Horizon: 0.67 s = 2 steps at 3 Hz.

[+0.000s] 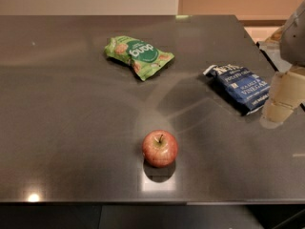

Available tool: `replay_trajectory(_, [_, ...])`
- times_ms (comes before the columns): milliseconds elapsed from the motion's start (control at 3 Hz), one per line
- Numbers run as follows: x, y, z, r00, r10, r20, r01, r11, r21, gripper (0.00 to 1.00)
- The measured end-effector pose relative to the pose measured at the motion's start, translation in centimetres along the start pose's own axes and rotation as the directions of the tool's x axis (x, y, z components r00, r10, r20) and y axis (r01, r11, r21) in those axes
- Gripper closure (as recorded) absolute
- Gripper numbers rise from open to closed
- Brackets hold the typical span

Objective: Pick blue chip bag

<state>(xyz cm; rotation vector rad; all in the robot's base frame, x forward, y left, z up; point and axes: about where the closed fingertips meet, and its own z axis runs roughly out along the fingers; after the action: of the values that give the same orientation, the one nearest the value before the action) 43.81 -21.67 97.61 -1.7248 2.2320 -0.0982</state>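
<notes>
Toward the far edge, left of centre, you have a green snack bag [138,56], near the front edge a red apple [160,148], toward the right edge the blue chip bag [239,87], lying flat, gripper [277,109] just beside its right end, open or closed you cannot tell

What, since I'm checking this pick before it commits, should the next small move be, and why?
Probably ease the end effector across toward the middle of the blue chip bag. It sits at the view's right edge, just beside the bag's near right corner, not centred on it. The bag lies flat on the table, well apart from the apple and the green snack bag.
</notes>
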Motion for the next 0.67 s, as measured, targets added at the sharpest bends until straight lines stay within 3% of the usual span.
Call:
replay_trajectory(333, [0.0, 0.0, 0.0, 1.000, 0.000, 0.000, 0.000, 1.0000, 0.000, 0.00])
replay_trajectory(667, [-1.0, -1.6, 0.8, 0.999, 0.032, 0.040, -0.032, 0.9995, -0.003, 0.00])
